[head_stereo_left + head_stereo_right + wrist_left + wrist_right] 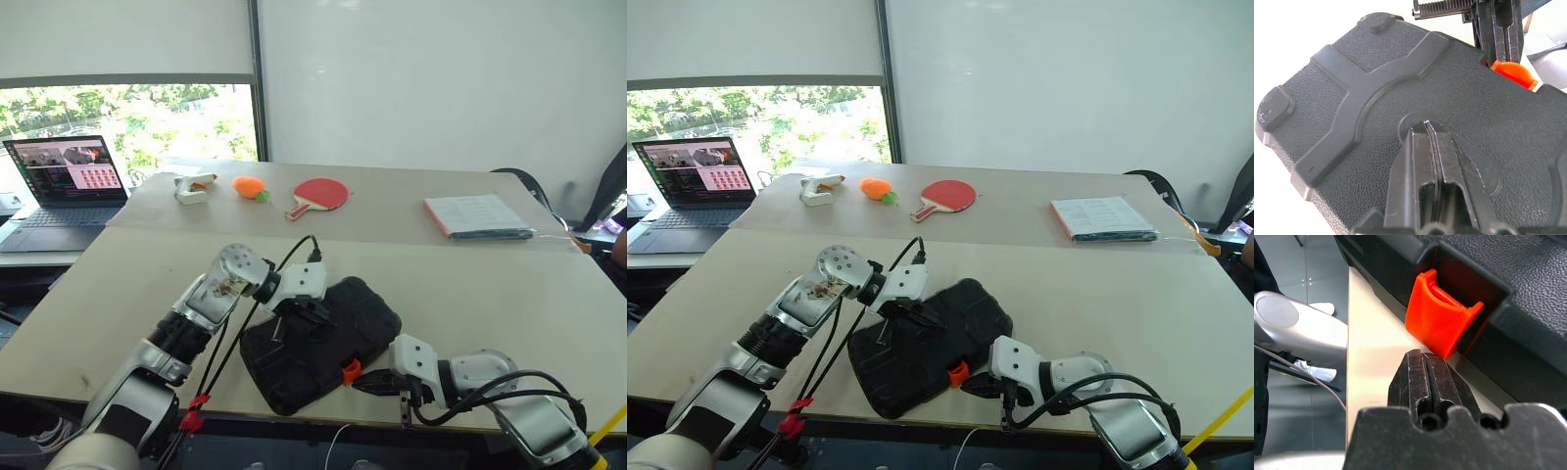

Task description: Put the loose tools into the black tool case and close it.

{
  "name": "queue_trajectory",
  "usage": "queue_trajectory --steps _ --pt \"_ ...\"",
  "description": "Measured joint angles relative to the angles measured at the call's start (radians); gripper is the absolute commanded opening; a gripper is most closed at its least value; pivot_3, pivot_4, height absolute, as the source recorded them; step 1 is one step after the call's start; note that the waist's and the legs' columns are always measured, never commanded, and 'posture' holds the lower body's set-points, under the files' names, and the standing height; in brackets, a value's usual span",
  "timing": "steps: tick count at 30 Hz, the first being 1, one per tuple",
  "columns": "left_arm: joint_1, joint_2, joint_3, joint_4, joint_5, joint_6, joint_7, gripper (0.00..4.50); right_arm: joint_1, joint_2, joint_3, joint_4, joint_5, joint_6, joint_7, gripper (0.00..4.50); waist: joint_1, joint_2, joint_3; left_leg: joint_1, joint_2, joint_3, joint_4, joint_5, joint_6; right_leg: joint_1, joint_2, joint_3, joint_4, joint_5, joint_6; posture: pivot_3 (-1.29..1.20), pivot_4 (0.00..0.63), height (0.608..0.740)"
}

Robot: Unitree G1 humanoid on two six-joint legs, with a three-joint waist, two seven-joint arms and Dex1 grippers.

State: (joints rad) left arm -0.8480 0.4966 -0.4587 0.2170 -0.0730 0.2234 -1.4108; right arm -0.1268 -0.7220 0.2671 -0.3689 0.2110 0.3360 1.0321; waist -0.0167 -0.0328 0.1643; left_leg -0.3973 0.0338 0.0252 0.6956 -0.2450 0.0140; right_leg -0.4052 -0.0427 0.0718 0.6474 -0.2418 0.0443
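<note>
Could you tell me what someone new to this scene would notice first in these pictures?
The closed black tool case lies at the near edge of the table, and the left hand, fingers shut, presses on its lid. The right hand, also shut, points at the case's orange latch, which stands out from the front edge. Farther back lies a red paddle.

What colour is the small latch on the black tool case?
Bright orange. The latch on the black tool case shows best in the right wrist view.
</note>
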Motion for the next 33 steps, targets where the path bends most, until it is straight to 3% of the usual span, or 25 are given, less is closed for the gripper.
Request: queue_trajectory --steps 16,33 --pt "0.000 -0.008 0.008 0.017 0.001 -0.001 0.008 0.03 -0.045 0.008 0.011 -0.026 0.027 0.020 0.037 0.00 -0.001 0.000 0.000 0.001 0.000 0.000 0.000 0.000 0.000 0.000 0.000 0.000 0.000 0.000 0.000 0.00 0.150 0.736" --pt "0.013 -0.008 0.020 0.013 0.002 0.006 0.025 0.03 -0.063 0.113 0.014 0.054 -0.031 -0.002 -0.034 0.00 -0.004 0.000 0.000 0.001 0.000 0.000 -0.001 0.000 0.000 0.000 0.000 0.000 0.000 0.000 0.000 0.00 0.150 0.736"
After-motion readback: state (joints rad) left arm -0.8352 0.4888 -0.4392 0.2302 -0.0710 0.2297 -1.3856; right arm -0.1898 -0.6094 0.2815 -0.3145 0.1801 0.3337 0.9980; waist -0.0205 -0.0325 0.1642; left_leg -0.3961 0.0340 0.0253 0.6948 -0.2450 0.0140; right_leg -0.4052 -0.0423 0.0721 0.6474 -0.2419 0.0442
